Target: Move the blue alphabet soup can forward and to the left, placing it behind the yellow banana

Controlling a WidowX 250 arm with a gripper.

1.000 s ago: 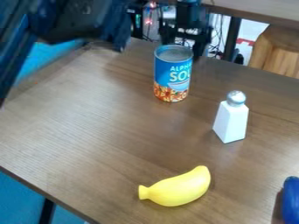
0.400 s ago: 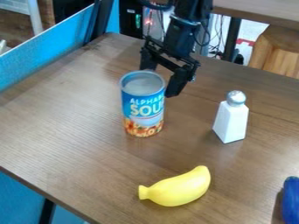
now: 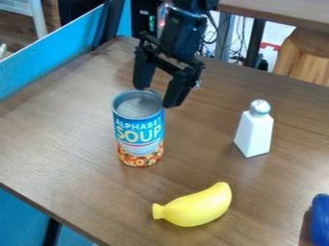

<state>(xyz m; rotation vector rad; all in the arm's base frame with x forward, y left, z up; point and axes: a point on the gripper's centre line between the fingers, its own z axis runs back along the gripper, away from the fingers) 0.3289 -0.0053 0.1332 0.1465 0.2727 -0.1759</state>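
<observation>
The gripper (image 3: 156,96) is hanging spread wide at the soup can (image 3: 139,132), which is standing upright on the surface (image 3: 70,139). Positioning at the can is seemingly underway; the next move is calling for care against tipping.

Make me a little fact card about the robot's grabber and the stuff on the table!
gripper: open, at the can's far rim; touching or not, I cannot tell
can: blue label, upright
shaker: white, silver top, upright
banana: yellow, lying down, nearer the camera than the can
blue thing: at the right edge, partly cut off
table: brown, wood-look
</observation>
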